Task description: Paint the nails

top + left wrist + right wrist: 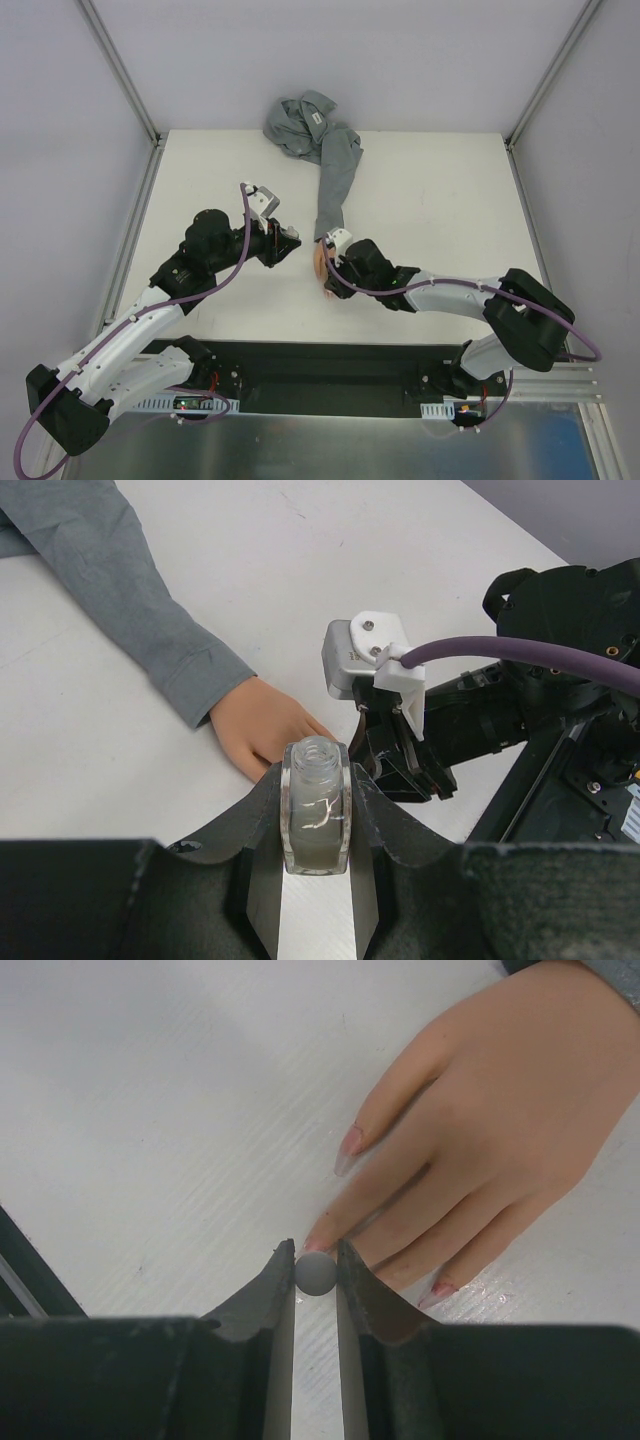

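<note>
Right pincer (316,1257) over white table (150,1100)

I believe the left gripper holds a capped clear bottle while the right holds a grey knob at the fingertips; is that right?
Not quite: the left wrist view shows the bottle in the left gripper uncapped, its neck open. The rest holds.
</note>
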Motion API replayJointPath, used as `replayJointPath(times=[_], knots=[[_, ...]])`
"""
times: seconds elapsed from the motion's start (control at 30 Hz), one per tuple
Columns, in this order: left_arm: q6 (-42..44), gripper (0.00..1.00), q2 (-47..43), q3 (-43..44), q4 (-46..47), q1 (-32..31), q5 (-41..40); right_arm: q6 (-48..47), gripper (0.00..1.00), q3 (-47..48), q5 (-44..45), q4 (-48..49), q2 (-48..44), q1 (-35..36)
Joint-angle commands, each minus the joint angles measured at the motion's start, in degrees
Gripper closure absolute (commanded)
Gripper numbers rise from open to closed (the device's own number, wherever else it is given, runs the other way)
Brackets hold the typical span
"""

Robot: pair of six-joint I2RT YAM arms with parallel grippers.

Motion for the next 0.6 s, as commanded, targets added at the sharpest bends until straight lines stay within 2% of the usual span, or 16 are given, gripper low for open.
replayJointPath(times=[0.0, 0.57], knots=[[0.37, 1.00, -1.11, 2.11, 3.13, 0.64, 1.54, 0.63, 0.99, 0.19, 1.17, 3.01, -0.55, -0.78], [0.54, 1.00, -0.76, 2.20, 3.13, 0.64, 1.72, 0.10, 1.00, -0.07, 1.34, 3.89, -0.81, -2.19]])
